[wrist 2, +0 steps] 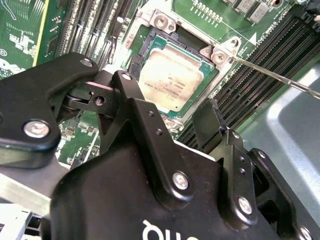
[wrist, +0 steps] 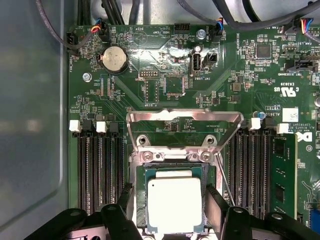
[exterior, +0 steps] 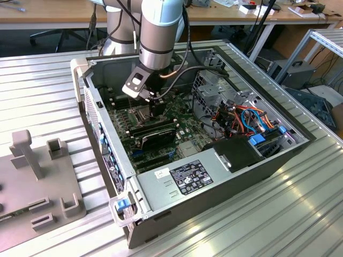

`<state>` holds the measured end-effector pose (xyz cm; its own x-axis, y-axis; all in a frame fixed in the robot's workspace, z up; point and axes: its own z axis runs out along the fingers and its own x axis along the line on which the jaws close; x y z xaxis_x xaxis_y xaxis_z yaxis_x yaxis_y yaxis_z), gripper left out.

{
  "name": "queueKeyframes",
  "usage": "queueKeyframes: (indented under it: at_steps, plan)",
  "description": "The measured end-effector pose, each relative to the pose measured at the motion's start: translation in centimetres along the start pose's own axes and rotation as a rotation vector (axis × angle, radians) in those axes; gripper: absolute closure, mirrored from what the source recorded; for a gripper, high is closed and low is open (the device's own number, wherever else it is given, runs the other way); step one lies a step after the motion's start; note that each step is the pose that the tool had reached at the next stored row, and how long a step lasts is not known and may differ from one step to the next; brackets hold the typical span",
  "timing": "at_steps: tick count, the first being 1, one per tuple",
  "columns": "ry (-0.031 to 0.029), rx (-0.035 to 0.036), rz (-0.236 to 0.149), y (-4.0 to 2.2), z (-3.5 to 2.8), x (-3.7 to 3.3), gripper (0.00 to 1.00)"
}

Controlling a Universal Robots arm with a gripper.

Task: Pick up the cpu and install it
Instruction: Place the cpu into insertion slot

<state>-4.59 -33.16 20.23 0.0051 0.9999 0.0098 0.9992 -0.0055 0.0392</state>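
Ribbed metal desk, open computer case on top. Cpu already seated flat in socket. Hand released, straddling it, fingers spread clear. Retention frame raised, not yet shut. Placing apparently done, clamping left.

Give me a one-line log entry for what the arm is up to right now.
cpu: lying flat in socket | gripper: low over cpu | metal frame: flipped open | location: inside computer case
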Motion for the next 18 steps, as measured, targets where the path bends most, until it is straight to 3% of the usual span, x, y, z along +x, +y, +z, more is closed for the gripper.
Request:
queueKeyframes:
  at_steps: [18]
  plan:
    - [-0.0002, 0.0, 0.004, 0.02, 0.17, 0.42, 0.32]
